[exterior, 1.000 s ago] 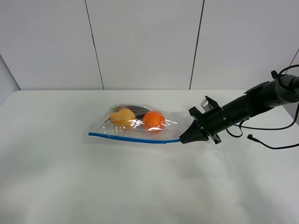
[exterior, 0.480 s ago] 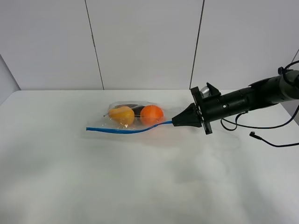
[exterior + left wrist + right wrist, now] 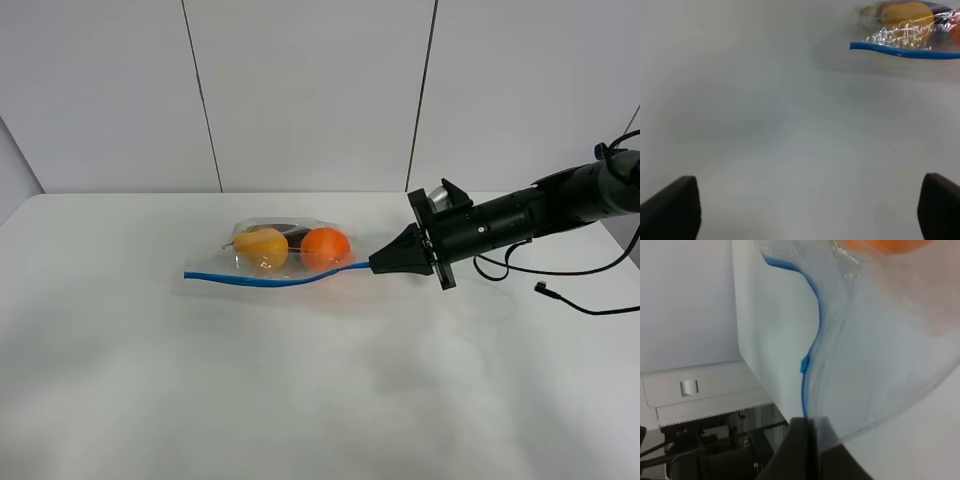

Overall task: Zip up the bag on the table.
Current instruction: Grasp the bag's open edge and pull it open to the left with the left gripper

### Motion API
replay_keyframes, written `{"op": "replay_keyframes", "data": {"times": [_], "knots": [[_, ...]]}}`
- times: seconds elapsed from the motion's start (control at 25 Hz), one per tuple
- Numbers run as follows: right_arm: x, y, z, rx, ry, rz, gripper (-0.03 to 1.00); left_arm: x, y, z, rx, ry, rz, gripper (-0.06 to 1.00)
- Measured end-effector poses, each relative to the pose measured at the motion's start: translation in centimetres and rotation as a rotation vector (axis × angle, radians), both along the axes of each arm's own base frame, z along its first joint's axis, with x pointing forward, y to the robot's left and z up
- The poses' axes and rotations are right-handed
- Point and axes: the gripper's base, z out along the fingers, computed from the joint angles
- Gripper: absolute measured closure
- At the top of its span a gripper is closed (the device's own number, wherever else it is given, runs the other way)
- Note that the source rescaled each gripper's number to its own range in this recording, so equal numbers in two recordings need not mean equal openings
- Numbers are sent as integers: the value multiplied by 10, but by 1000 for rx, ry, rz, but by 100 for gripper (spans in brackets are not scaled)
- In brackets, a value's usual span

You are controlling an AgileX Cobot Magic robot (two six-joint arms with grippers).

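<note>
A clear, crinkly plastic zip bag (image 3: 296,266) lies on the large plain white tabletop (image 3: 300,400), toward its far edge and about midway between its left and right edges. Through the plastic show a round orange fruit (image 3: 325,247), a yellow pear-shaped fruit (image 3: 262,247) just beside it on the left-edge side, and a dark elongated thing (image 3: 290,231) behind both. The bag's thin blue zipper strip (image 3: 262,282) runs along the long side facing the near edge. The black right gripper (image 3: 374,265) reaches in from the right edge and is clamped tight on the right end of that strip. In the right wrist view its fingers (image 3: 795,445) press together with the strip coming out between them, and a small blue tab (image 3: 804,364) sits on the strip a little way off. The strip climbs from its left end toward the gripper, so the held end is off the surface. Whether the zipper is sealed cannot be told. The left gripper (image 3: 805,210) shows only in its own wrist view, jaws spread wide over bare surface, well apart from the bag. A thin black cable (image 3: 580,309) lies near the right edge.
</note>
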Motion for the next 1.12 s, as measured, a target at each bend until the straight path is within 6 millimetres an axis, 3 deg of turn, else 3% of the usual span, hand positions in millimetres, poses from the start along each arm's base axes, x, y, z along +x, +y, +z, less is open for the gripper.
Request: {"op": "replay_keyframes", "data": {"times": [0.08,0.2,0.36,0.52,0.76,0.92,1.12], "knots": [[0,0,0,0,-3,2,97,2,1,8,25,-21,1,-6],[0,0,0,1,-2,2,97,14,2,35,45,-54,3,-6],[0,0,0,0,-6,5,97,52,3,84,119,-61,-32,-6],[0,0,0,-1,-9,7,97,102,5,109,417,-61,-166,-6],[0,0,0,-2,-18,12,97,179,7,97,1046,-38,-489,-6],[0,0,0,-2,-20,13,97,217,0,77,1017,-51,-584,-6],[0,0,0,-2,-20,13,97,247,-18,53,946,-56,-723,-6]]}}
